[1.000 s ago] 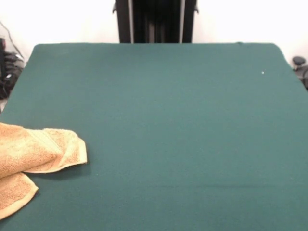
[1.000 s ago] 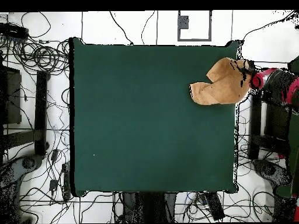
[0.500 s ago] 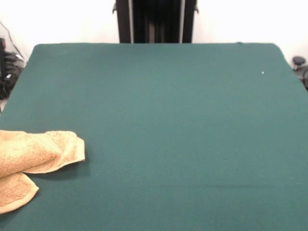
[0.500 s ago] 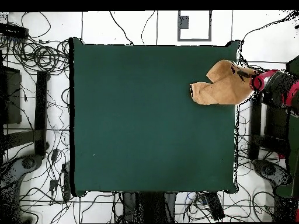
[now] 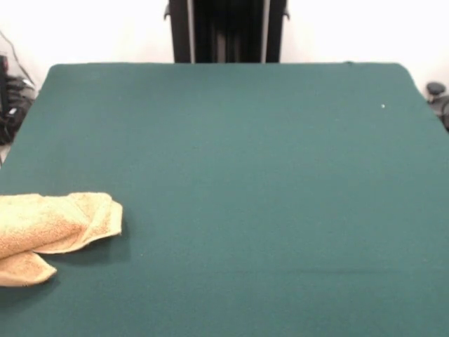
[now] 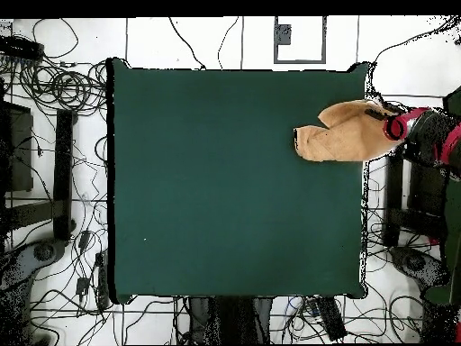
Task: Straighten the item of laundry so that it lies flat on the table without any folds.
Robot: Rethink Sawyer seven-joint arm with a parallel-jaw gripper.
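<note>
Tan towel (image 5: 52,226) bunched at table (image 5: 245,175) edge

tangled black cables (image 6: 54,90) on white floor (image 6: 162,40), white wall (image 5: 105,31)

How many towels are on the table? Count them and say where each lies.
1. The towel lies bunched at the table's edge, at the left in the front view and at the right in the overhead view, partly overhanging there. Nothing suggests another.
</note>
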